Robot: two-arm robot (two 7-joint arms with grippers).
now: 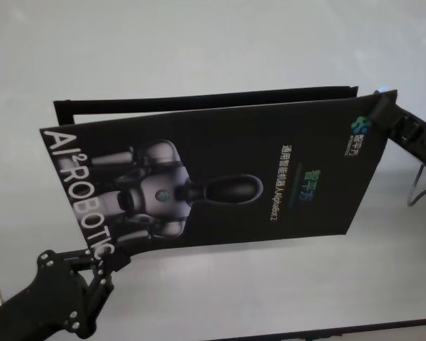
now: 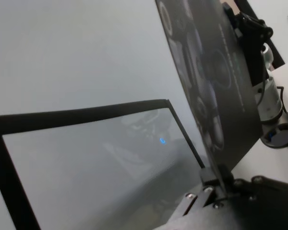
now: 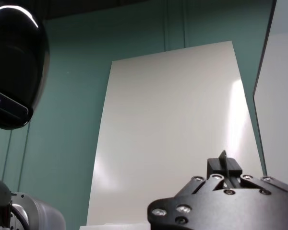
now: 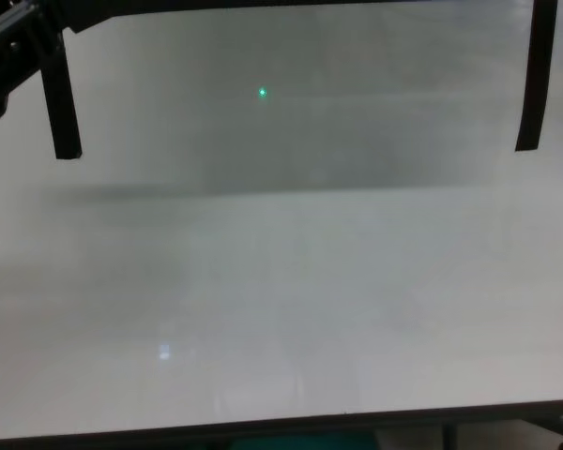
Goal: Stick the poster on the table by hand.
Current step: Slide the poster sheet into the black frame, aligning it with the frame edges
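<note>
The poster (image 1: 220, 177) is a black sheet with a grey-white robot picture and white letters, held tilted in the air above the white table (image 1: 199, 42). My left gripper (image 1: 99, 264) is shut on the poster's near left corner. In the left wrist view the poster (image 2: 211, 86) rises edge-on from the left gripper (image 2: 216, 188). My right gripper (image 1: 382, 105) is shut on the far right corner. Only a thin dark edge of the poster (image 3: 224, 155) shows between the closed fingers of the right gripper (image 3: 225, 173) in its wrist view.
Narrow black strips (image 2: 86, 112) outline a rectangle on the table under the poster, also seen as black strips (image 4: 66, 103) in the chest view. A metal stand (image 1: 419, 188) is at the right. The table's dark front edge (image 4: 263, 429) runs near me.
</note>
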